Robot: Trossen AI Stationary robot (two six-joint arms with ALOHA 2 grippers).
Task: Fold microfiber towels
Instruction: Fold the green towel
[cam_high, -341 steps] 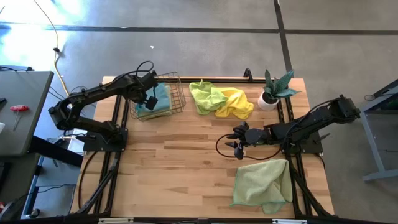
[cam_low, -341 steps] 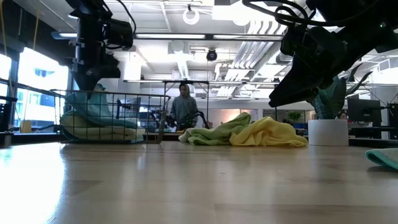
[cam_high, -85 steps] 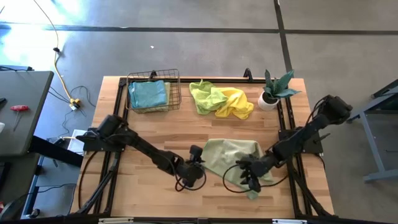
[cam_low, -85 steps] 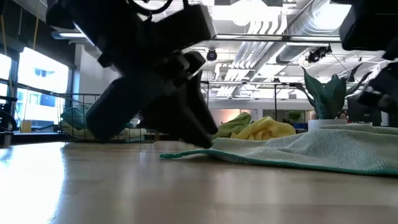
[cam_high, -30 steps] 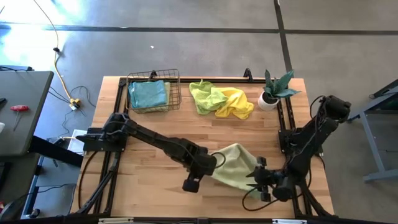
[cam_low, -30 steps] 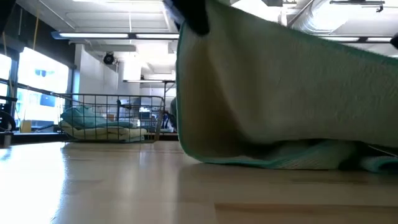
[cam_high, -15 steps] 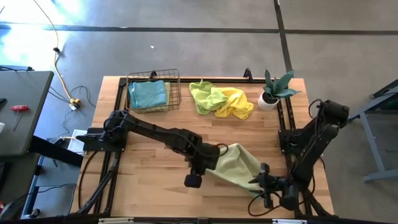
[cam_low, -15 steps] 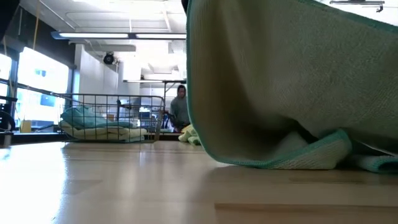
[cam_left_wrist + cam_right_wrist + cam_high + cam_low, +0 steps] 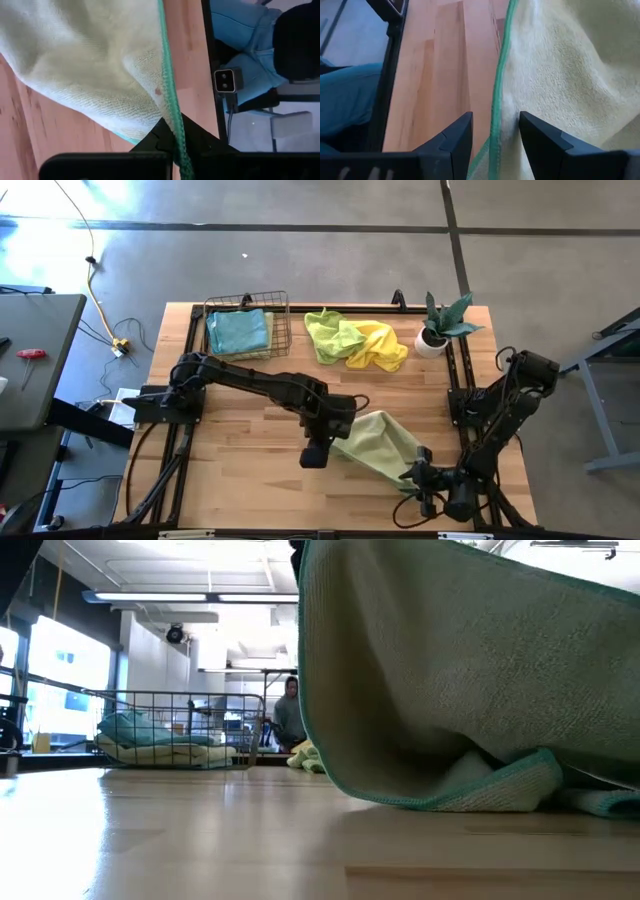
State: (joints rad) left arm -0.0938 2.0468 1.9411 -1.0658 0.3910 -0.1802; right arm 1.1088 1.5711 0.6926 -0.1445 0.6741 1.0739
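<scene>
the folding is looking early: a blue towel (image 9: 238, 332) and a paler one are sitting in the wire basket (image 9: 284, 330), while a lime and yellow heap (image 9: 355, 341) is waiting at the back. the left gripper (image 9: 322, 442) is pinching the sage towel (image 9: 376, 442) by its hem, lifting it; the right gripper (image 9: 424, 480) is standing open-fingered astride the opposite edge (not clamped). the cloth is stretching diagonally between them.
</scene>
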